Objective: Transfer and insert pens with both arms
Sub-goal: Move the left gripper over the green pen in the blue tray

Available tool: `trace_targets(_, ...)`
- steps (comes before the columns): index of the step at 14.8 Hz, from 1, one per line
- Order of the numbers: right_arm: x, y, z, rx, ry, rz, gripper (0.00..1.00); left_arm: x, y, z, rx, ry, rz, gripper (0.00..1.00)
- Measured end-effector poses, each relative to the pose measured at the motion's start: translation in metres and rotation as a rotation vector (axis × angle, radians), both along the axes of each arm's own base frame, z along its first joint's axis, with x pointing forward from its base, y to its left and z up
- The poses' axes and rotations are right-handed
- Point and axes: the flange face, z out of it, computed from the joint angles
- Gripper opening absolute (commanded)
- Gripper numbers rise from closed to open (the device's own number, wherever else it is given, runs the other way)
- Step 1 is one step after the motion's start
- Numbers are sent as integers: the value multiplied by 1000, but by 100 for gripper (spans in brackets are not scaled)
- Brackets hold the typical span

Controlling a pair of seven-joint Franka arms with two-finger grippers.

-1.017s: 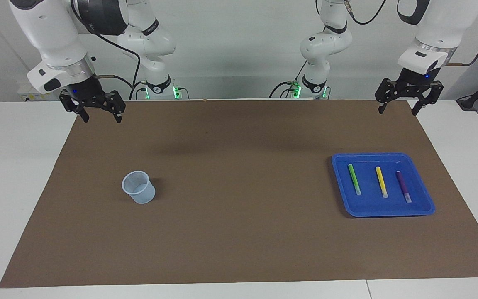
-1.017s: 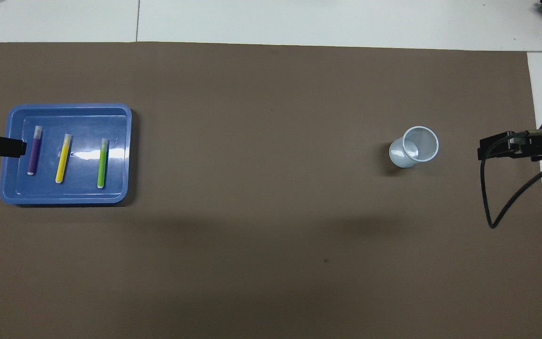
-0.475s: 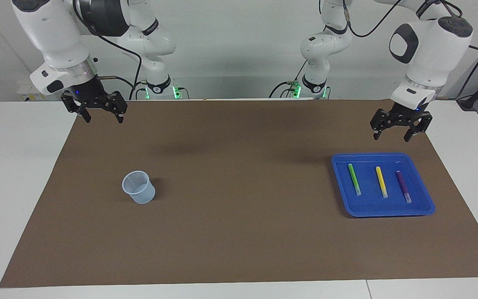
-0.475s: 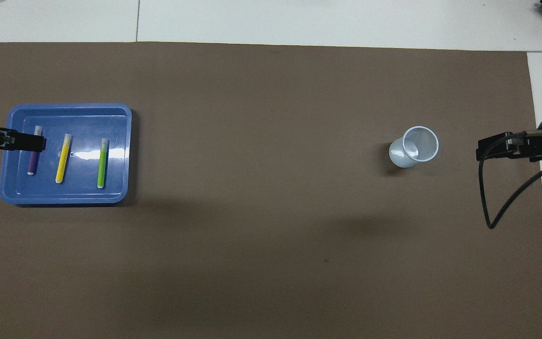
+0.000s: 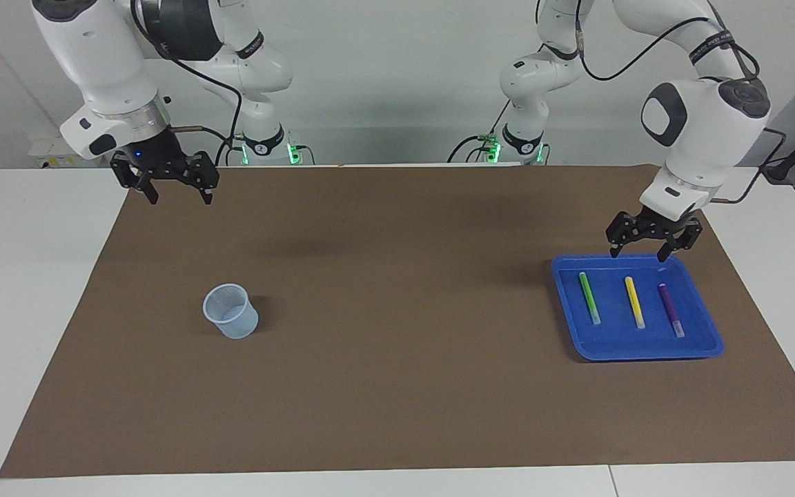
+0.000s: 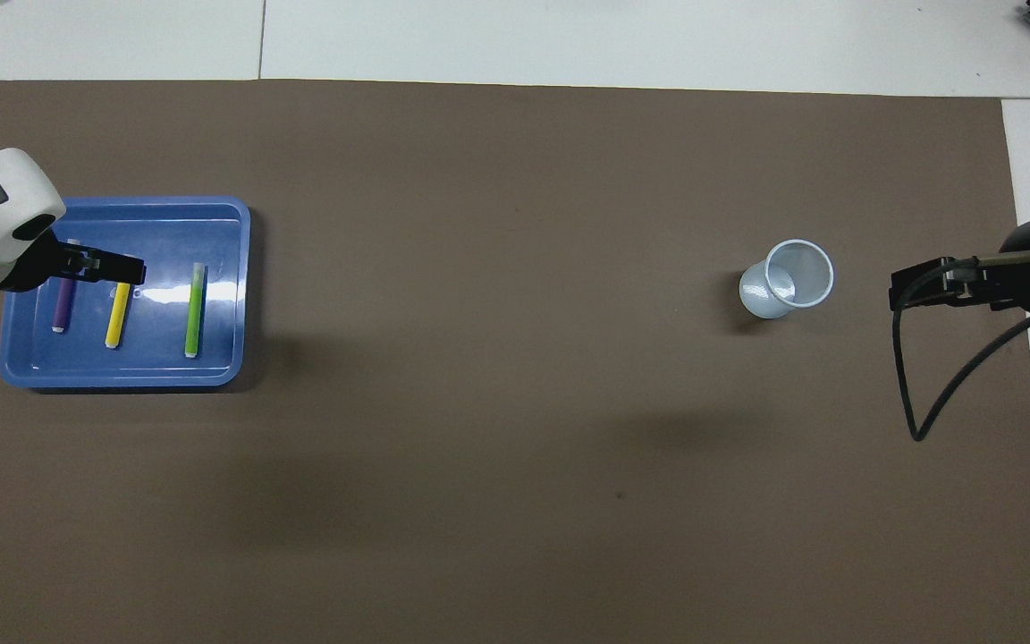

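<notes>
Left claw (image 5: 638, 245): fingers spread, pinching nothing, hanging over the middle of the shallow blue plastic tray (image 5: 704, 344), above the pens without touching them. Inside the tray, side by side and apart: slim green marker pen (image 5: 589, 297), slim yellow marker pen (image 5: 634, 301), slim purple marker pen (image 5: 670, 310), each lying flat with a whitish cap at the end farther from the robots. Right claw (image 5: 177, 192): fingers spread, empty, waiting over the brown mat (image 5: 397, 345) on the white desk (image 5: 18, 276). Pale translucent plastic cup (image 5: 230, 311) upright toward the right arm's end.
</notes>
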Motion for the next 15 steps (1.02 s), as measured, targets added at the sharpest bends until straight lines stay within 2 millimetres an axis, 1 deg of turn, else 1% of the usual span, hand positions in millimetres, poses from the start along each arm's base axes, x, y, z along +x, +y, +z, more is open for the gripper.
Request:
trace_targets(5, -7, 0, -2, -1, 37, -1, 100, 9, 0, -19, -14, -11, -1, 98)
trace_targets(6, -7, 0, -2, -1, 38, -1, 100, 11, 1, -27, -19, -14, 1, 98)
trace_targets(9, -8, 1, -3, -2, 45, 2, 100, 19, 7, -66, -41, 8, 11, 98)
trace_targets(11, -8, 3, -4, -2, 46, 5, 100, 24, 9, -87, -55, 19, 14, 98)
trace_targets(13, -8, 4, -4, -2, 47, 8, 100, 25, 9, -97, -61, 28, 16, 98)
trace_targets(15, -9, 9, -4, 7, 47, 14, 100, 26, 9, -100, -63, 31, 16, 98)
